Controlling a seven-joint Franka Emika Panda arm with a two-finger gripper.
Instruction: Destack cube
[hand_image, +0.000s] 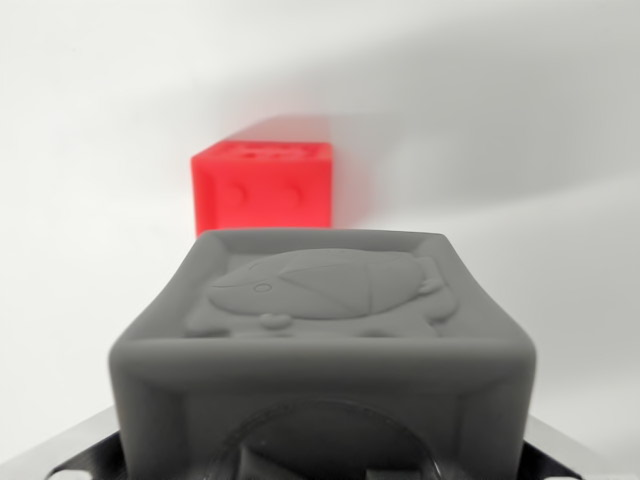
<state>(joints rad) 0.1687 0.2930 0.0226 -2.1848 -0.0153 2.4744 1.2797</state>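
A grey cube (320, 330) fills the lower half of the wrist view, very close to the camera. Its top face carries an embossed animal figure, and its near face has a round recess. Dark and metal parts of my gripper (320, 468) show only at the bottom corners, on either side of the grey cube, which sits between them as if held. The fingertips themselves are hidden by it. Behind the grey cube and apart from it, a red cube (262, 190) with studs on its side rests on the white surface, slightly toward the wrist view's left.
A plain white surface (540, 150) surrounds both cubes, with soft shadows behind the red cube. No other objects are in view.
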